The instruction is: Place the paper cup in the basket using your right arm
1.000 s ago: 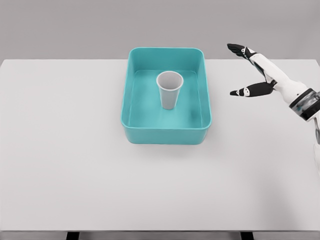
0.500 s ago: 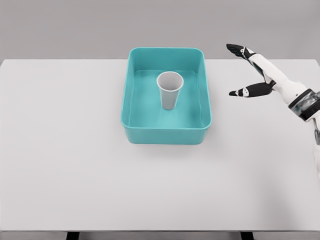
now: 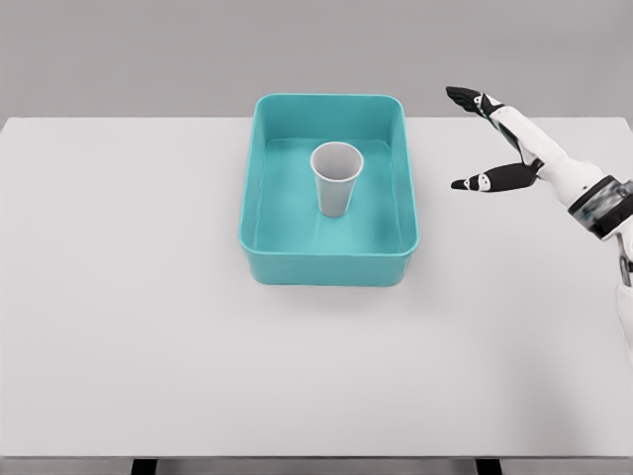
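A white table (image 3: pixel 148 327) seen from above and in front, with a grey wall behind it. Near the middle, toward the far edge, sits a teal basket (image 3: pixel 259 213), a shallow rectangular tub with rounded corners. Inside it a white paper cup (image 3: pixel 335 179) stands upright, mouth up, on the basket floor, roughly central and clear of all four walls.

The right hand (image 3: pixel 509 148) enters from the right edge and hovers above the table to the right of the basket, apart from it and from the cup. Its fingers (image 3: pixel 465 96) are spread wide and the thumb is held away from them; it holds nothing. The left arm is not visible.

Judging by this layout, the cup is already where the task wants it, and the arm is clear of the basket and nearly still. In any further retreat, the hand should stay spread and move rightward and back, away from the basket rim, so it cannot nudge the tub or tip the light cup. A slow, level retreat seems safest.
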{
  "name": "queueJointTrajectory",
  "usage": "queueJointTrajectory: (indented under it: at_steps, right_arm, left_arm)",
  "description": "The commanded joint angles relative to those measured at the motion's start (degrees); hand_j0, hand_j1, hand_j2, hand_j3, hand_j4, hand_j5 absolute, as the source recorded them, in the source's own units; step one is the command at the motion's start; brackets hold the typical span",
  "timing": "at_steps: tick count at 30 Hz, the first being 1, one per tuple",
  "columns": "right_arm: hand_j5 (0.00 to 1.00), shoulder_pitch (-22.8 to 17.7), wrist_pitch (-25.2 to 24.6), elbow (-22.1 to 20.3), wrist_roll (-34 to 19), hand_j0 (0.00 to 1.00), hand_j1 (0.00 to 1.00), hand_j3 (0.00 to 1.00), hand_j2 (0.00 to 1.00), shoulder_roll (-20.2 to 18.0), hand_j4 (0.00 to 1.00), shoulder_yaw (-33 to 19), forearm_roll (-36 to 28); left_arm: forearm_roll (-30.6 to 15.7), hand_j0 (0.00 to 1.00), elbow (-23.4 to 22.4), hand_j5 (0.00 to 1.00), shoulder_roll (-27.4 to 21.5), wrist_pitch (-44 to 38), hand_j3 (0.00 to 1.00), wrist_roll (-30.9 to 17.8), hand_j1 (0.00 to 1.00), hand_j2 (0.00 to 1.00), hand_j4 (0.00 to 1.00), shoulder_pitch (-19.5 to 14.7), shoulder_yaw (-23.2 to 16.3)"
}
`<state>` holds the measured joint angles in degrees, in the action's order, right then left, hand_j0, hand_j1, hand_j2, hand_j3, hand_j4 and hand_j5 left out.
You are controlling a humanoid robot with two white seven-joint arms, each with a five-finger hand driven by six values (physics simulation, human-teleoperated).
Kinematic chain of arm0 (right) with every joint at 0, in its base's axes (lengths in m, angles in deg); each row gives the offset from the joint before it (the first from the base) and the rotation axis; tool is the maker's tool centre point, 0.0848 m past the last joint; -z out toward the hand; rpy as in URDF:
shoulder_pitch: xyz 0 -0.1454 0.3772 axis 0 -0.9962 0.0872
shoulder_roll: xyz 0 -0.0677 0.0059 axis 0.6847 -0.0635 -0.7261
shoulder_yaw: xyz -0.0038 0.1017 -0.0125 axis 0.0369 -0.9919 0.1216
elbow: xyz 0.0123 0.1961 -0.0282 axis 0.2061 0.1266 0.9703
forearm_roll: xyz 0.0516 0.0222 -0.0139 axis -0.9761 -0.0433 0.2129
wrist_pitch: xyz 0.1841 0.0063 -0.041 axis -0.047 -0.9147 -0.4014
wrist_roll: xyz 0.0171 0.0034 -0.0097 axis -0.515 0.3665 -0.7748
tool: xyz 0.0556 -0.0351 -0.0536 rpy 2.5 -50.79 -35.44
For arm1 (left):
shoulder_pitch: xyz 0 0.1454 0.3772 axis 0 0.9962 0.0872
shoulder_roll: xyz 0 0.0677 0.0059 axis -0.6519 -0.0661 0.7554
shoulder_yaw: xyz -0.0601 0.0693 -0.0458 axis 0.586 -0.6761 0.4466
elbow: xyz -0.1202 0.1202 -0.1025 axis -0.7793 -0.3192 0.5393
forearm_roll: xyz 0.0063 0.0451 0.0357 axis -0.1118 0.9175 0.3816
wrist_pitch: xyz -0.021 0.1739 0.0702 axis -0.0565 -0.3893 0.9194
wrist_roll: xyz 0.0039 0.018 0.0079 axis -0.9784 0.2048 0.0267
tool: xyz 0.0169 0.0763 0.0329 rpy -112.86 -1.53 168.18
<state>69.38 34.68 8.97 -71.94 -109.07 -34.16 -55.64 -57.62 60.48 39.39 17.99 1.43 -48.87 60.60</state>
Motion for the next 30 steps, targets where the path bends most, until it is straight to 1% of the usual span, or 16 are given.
queueJointTrajectory:
  at_steps: [1, 30]
  right_arm:
    - [1.00, 0.00, -0.08, -0.04, 0.02, 1.00, 1.00, 1.00, 1.00, 0.00, 1.00, 0.01, -0.37]
    - [1.00, 0.00, -0.52, -0.57, 0.02, 1.00, 1.00, 1.00, 1.00, -0.09, 1.00, 0.01, -0.28]
  left_arm:
    - [0.00, 1.00, -0.01, 1.00, 0.00, -0.08, 1.00, -0.01, 1.00, 1.00, 1.00, 0.00, 0.00]
    - [-0.09, 1.00, -0.01, 1.00, 0.00, 0.00, 1.00, -0.01, 1.00, 1.00, 1.00, 0.00, 0.00]
